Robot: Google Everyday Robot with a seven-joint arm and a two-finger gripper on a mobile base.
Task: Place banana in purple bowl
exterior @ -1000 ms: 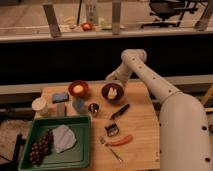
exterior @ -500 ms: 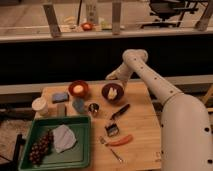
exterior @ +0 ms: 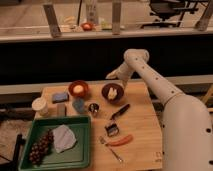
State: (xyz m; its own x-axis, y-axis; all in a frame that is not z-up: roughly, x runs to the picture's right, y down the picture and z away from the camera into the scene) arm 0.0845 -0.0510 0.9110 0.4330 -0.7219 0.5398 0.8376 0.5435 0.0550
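1. Our end effector [exterior: 113, 76] hangs at centre frame, just above the purple bowl's [exterior: 104, 93] far rim, spread wide and gripping nothing.
2. The banana [exterior: 113, 92] lies inside that bowl.
3. We would lift straight up, clearing the rim.

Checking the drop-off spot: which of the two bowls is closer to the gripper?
The purple bowl, holding the banana; the gripper hovers just behind its rim. The orange-red bowl, with the yellow ball, sits farther away.
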